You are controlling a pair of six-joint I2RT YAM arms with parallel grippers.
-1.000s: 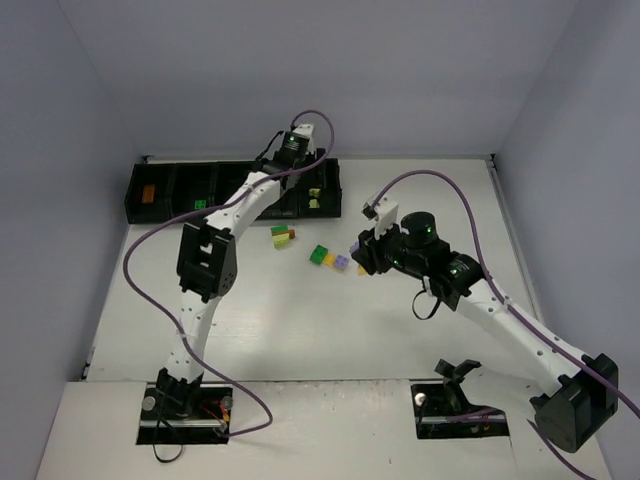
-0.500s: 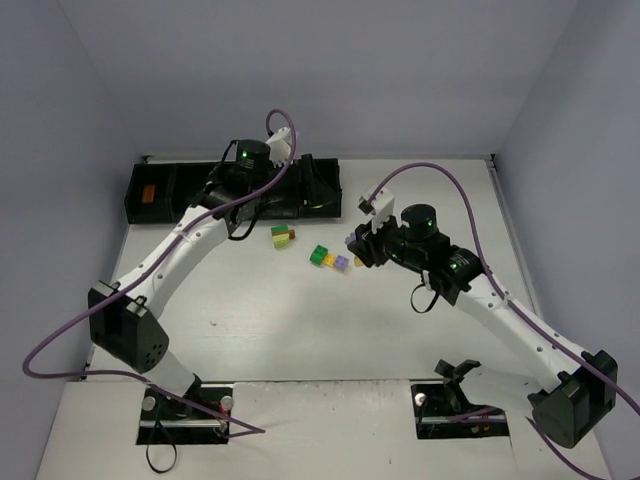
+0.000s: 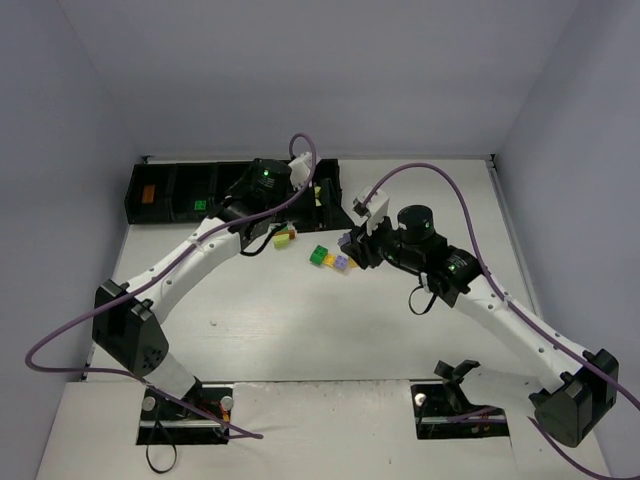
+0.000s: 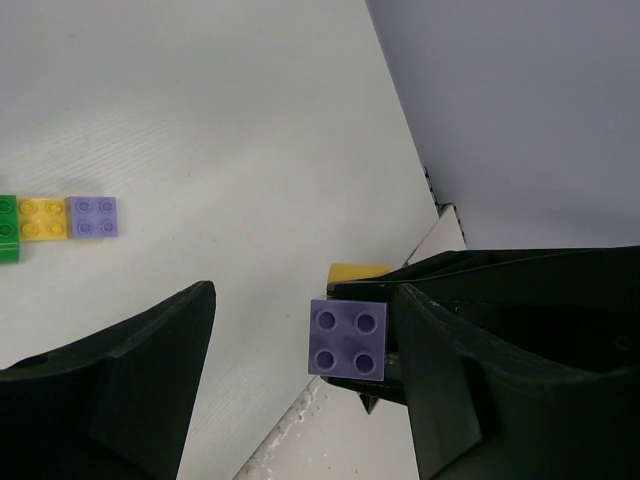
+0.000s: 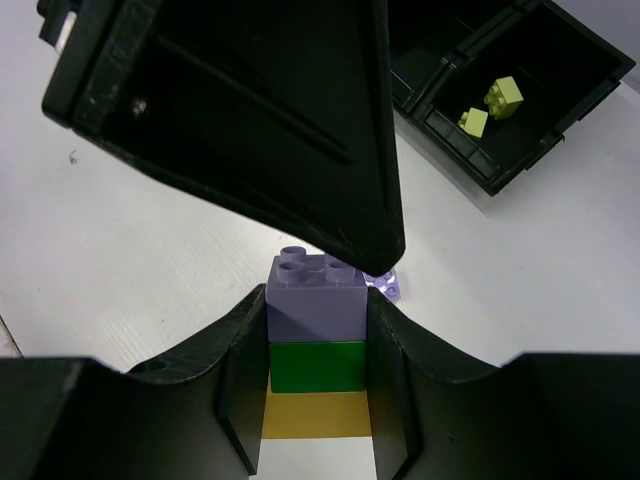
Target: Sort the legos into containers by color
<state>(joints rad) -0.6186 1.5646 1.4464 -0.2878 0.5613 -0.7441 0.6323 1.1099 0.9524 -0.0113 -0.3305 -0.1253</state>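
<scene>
My right gripper is shut on a stack of three legos: lilac on top, dark green in the middle, yellow at the bottom. It holds the stack above the table. My left gripper is open and reaches toward the stack. In the left wrist view the lilac brick sits between its fingers, close to the right one. One left finger looms over the stack in the right wrist view. The black containers run along the back left.
A green, a yellow and a lilac brick lie in a row on the table. A small cluster lies under the left arm. The bins hold an orange brick, a green brick and lime bricks.
My left arm has swung from over the bins to the right, toward the right gripper. The right gripper has shifted slightly left with the stack still held.
</scene>
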